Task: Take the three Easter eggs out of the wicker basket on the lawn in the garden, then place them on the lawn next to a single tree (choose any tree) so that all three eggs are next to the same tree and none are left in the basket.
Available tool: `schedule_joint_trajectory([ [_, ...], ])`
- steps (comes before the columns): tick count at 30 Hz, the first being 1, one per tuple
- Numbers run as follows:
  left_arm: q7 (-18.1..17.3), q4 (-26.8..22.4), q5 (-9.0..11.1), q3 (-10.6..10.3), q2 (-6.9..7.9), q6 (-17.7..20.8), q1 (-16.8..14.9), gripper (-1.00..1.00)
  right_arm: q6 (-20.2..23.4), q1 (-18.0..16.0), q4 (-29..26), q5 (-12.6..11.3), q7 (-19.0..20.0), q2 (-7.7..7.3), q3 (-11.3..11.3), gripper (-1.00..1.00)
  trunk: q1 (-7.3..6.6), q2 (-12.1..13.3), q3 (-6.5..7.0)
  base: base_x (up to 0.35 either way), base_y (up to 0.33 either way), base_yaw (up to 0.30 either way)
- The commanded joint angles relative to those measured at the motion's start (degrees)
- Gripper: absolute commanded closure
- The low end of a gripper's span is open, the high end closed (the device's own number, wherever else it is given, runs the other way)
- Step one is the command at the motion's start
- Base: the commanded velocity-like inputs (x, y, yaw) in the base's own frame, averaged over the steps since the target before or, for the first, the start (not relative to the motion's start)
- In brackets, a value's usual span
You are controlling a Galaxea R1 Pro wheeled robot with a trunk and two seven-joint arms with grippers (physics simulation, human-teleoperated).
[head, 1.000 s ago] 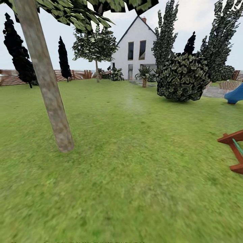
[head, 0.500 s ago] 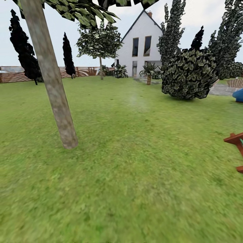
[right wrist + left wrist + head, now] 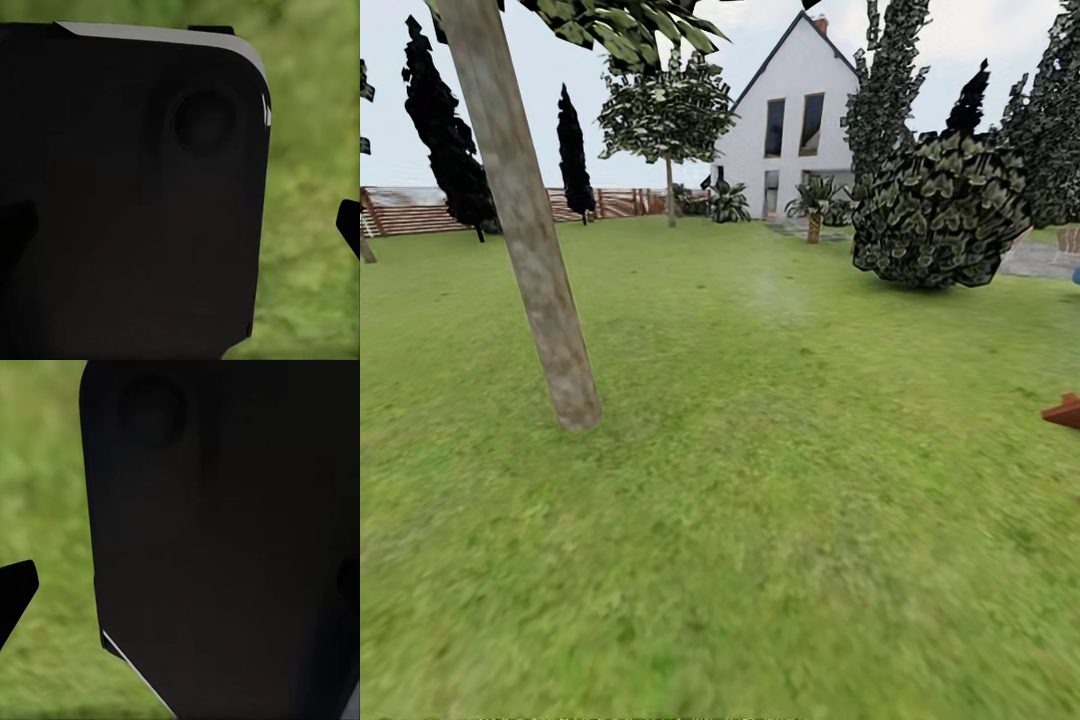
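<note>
Head view: open lawn [image 3: 780, 480], mottled green, running back to a brown slatted fence [image 3: 420, 210] and a white house [image 3: 795, 115]. The tree [image 3: 525, 230], a thick bare grey-brown trunk, stands in the lawn's near-left part, leaning a bit, base planted in the grass, leaves overhead at the frame's top. A big rounded shrub [image 3: 940, 215] sits far right on the lawn, with tall dark conifers behind it. A thin-stemmed leafy tree [image 3: 668, 115] is near the house, a short palm [image 3: 815, 205] beside the house front. A red-brown wooden piece [image 3: 1065, 410] pokes in at the right edge.

Left wrist view: large black body [image 3: 225, 532] right up against the lens, blurred grass beside it. One dark tip [image 3: 15, 596] pokes in at the edge; can't tell the left gripper's opening or whether it has hold of anything.

Right wrist view: same story, black housing [image 3: 135, 195] close up, blurred grass behind, a dark tip [image 3: 349, 225] at the edge. Right gripper's opening and load: can't tell.

The tree's position relative to either gripper can't be judged from these views.
</note>
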Motion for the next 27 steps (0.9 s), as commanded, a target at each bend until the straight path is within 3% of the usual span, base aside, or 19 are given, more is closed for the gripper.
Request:
schedule_joint_trajectory([
  [1,-0.1,0.0,0.1,0.0,0.0,-0.1,0.0,-1.0,-0.2,0.0,0.0,0.0,0.0,0.0,0.0,-1.0,0.0,0.0,-0.14,0.0,0.0,0.082],
  [20,0.0,0.0,0.1,0.0,0.0,-0.1,0.0,-1.0,-0.8,0.0,0.0,0.2,0.4,0.1,0.2,-1.0,0.0,0.0,-0.4,0.001,0.0,0.01],
  [27,0.0,0.1,0.1,0.0,0.0,-0.1,0.0,-1.0,-0.8,0.0,-0.1,0.2,0.4,0.12,0.2,-1.0,0.0,0.0,-0.4,0.227,0.0,0.0],
])
